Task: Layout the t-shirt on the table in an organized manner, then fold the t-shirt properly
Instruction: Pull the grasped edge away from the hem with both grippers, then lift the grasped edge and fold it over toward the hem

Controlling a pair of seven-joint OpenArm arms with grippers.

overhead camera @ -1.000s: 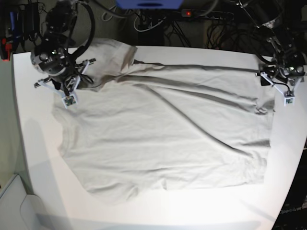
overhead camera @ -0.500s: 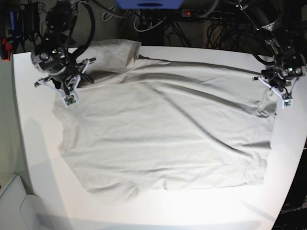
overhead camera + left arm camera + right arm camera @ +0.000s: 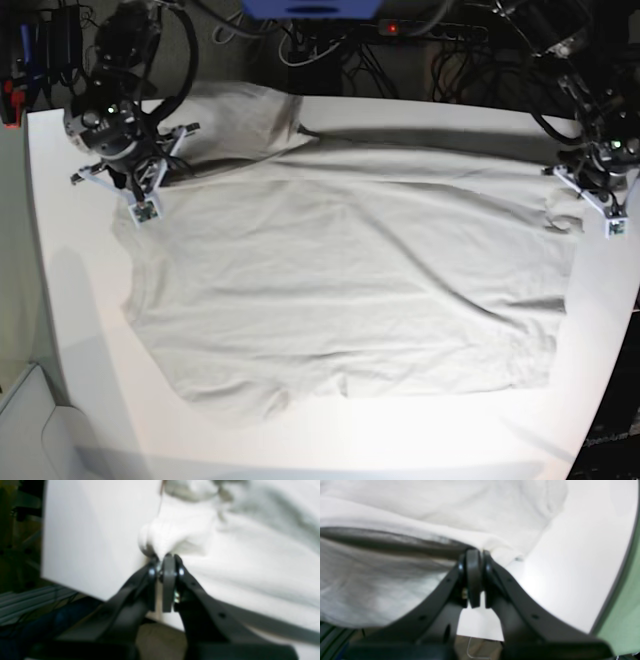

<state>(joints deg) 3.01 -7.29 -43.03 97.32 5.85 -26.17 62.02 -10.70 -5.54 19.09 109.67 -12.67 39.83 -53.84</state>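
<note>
**Both claws pinching the shirt at the far edge: the risks I am watching**

I am holding the shirt [image 3: 340, 280] spread across most of the worktop [image 3: 70, 300], its near edge lying close to the near edge of the worktop. My left claw [image 3: 166, 556] is pressed together on a bunched fold of cloth near the far right corner in the base view; my right claw [image 3: 475, 551] is pinching a ridge of cloth near the far left corner, beside a loose sleeve [image 3: 240, 120] folded over at the far edge.

What I am worrying about:

- The left claw is gripping a small wad well in from the worktop's side edge. If I am pulling outward too hard, that cloth is likely slipping out of the pinch.
- The left wrist view is blurred, so I am not sure how many layers are in the pinch; taking only one would skew the layout.
- Uneven tension between the arms would be dragging the whole shirt sideways and deepening the creases running across the middle.
- The folded-over sleeve risks staying trapped under the body if I am stretching without freeing it.
</note>
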